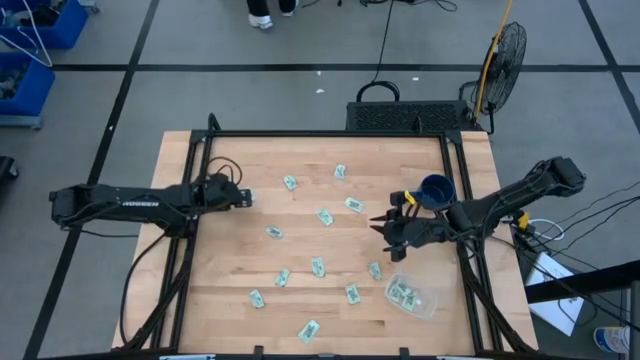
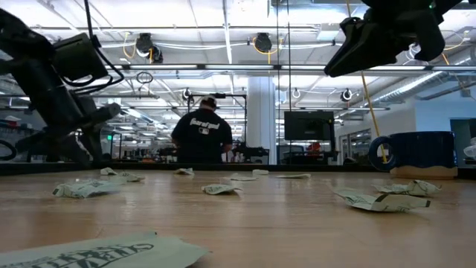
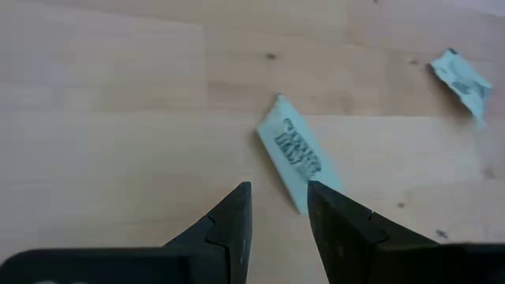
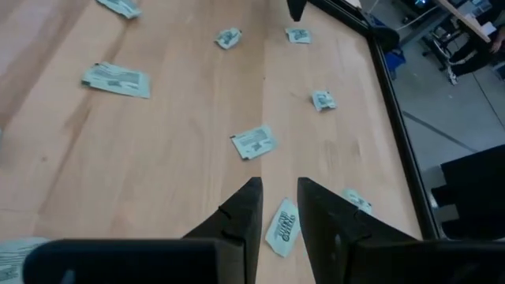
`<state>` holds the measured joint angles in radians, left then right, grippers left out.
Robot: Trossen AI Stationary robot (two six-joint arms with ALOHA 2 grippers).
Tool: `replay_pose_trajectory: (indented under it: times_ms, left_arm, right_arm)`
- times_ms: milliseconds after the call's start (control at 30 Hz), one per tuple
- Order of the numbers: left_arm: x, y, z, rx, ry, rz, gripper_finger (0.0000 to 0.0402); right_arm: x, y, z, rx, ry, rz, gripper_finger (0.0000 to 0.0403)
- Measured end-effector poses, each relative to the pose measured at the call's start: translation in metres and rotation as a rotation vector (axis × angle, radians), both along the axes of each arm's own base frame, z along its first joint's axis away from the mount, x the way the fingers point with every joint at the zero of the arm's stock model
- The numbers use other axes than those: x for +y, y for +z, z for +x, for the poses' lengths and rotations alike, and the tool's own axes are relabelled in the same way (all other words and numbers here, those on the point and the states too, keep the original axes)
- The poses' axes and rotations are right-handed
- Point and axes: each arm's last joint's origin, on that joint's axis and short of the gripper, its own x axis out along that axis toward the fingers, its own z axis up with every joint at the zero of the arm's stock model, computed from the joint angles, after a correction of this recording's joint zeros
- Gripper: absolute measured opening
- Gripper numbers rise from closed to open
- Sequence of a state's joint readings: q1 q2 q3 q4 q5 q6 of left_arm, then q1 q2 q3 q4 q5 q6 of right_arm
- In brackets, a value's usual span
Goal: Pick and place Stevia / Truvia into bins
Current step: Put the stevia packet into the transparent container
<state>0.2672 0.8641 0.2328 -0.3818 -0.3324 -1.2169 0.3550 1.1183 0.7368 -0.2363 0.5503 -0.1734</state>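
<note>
Several pale green and white Stevia sachets lie flat on the wooden table [image 1: 230, 290], such as one [image 1: 325, 216] near the middle. The clear bin [image 1: 428, 308] stands near the front right with a few sachets inside. My left gripper [image 1: 247, 197] hovers open at the table's left; one sachet [image 3: 298, 154] lies just ahead of its fingertips [image 3: 278, 207]. My right gripper [image 1: 385, 225] hangs open above the table right of centre. Its wrist view shows a sachet [image 4: 284, 226] on the table below the gap between its fingers [image 4: 276, 201].
A dark blue mug [image 1: 436, 190] stands right behind my right gripper, toward the far right. A black frame [image 1: 330, 134] borders the table's far, left and right edges. In the low view a person [image 2: 202, 134] stands beyond the table, back turned.
</note>
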Motion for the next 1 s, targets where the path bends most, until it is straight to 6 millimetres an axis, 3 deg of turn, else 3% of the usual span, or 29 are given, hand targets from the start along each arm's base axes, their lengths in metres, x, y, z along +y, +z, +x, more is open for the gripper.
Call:
replay_pose_trajectory:
  times_ms: [367,1000]
  left_arm:
    - [-0.001,-0.017,-0.006,-0.052,0.048,-0.006,0.0129]
    - [0.001,-0.015,-0.003,-0.096,0.061,0.041,0.0129]
  right_arm:
    - [-0.008,0.0,0.002,0.016,-0.004,-0.044,0.0075]
    - [-0.017,0.0,0.004,0.017,-0.049,-0.043,0.0075]
